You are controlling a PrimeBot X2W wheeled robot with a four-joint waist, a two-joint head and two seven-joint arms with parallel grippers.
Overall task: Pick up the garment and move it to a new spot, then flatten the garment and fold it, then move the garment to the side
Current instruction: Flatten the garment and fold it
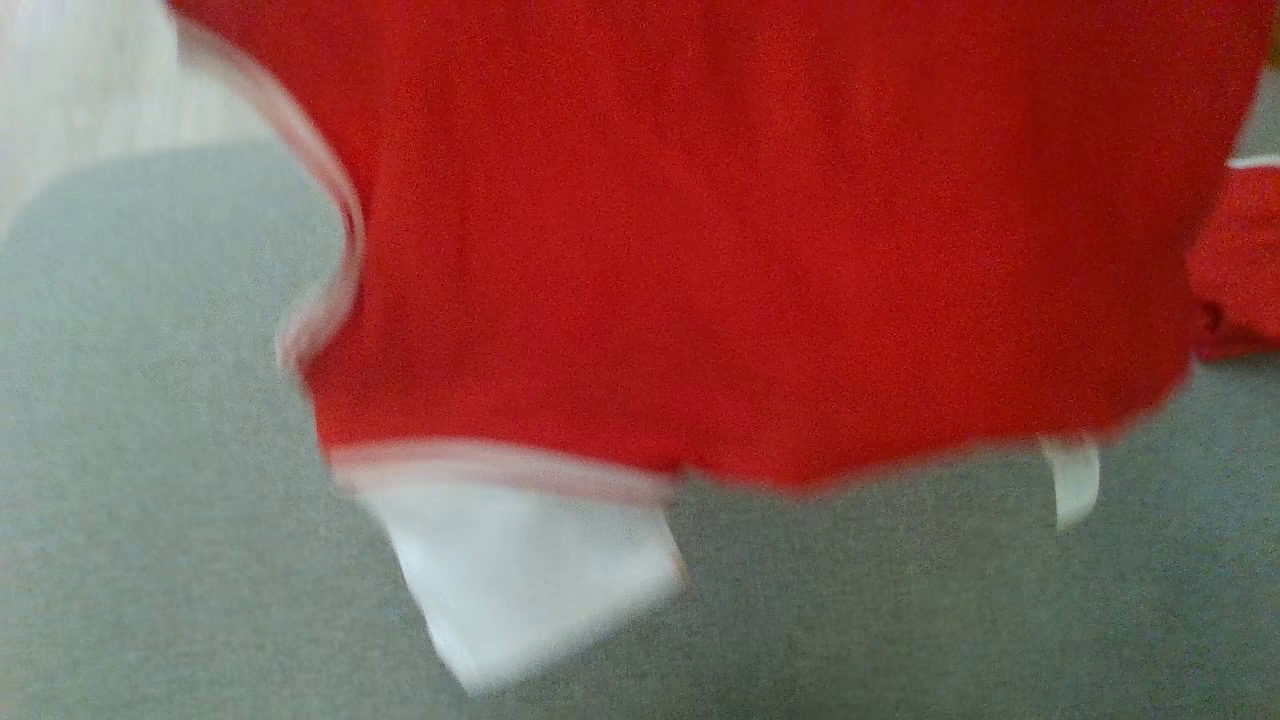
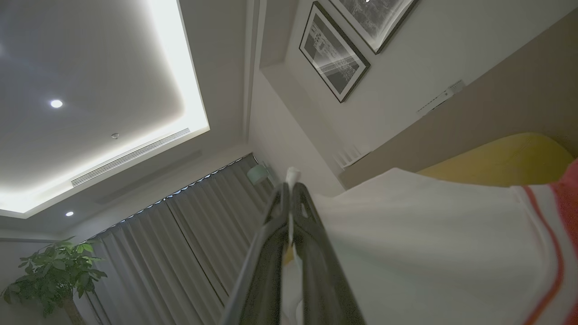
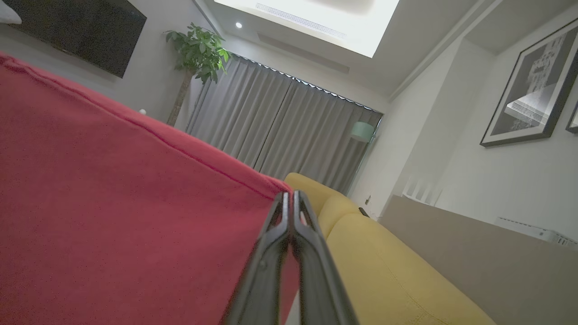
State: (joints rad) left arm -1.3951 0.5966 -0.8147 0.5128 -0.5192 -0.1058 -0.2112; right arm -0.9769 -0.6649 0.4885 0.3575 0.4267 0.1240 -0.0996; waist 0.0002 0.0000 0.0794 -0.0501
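Garment (image 1: 760,250), red and white: hung in the air above a grey surface (image 1: 150,550), left hand (image 2: 289,192) clamped on its white part, right hand (image 3: 289,201) clamped on a red edge; step judged the carry to a new spot, next move needing lowering and spreading flat.

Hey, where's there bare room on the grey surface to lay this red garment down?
The widest bare patch of the grey surface is at the head view's left, beside the garment's white-trimmed edge. A second strip runs below the hem, right of the hanging white panel. It's crowded at the right edge, where more red cloth bunches.
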